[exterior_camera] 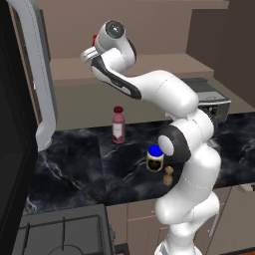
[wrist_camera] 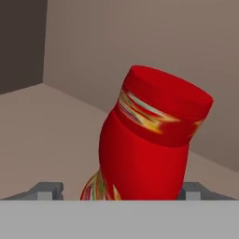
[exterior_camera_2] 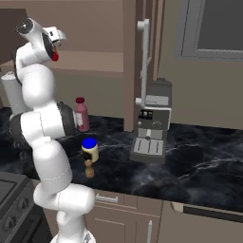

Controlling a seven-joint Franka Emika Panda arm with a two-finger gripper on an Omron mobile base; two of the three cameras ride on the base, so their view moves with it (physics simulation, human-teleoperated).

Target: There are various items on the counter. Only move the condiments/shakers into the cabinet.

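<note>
The counter (exterior_camera: 74,164) is a black marble slab with white veins, bounded at its near left corner by a dark stovetop (exterior_camera: 60,231) and backed by a plain tan wall. Taking the grey coffee machine (exterior_camera_2: 153,128) as landmark: the pink bottle (exterior_camera: 118,124) stands upright well to its left near the wall, and the cream jar with blue lid (exterior_camera_2: 89,150) stands left of it and nearer the front edge, with the tiny brown shaker (exterior_camera_2: 89,169) just in front of the jar. The slab to the right of the machine is open. Above and left of the machine the cabinet (exterior_camera: 149,64) stands open, its brown door swung out at the right side. The gripper (wrist_camera: 119,191) is at the shelf, jaws spread to either side of the red squeeze bottle (wrist_camera: 151,140), which stands upright on the shelf board, with bare shelf around it and the back wall near.
</note>
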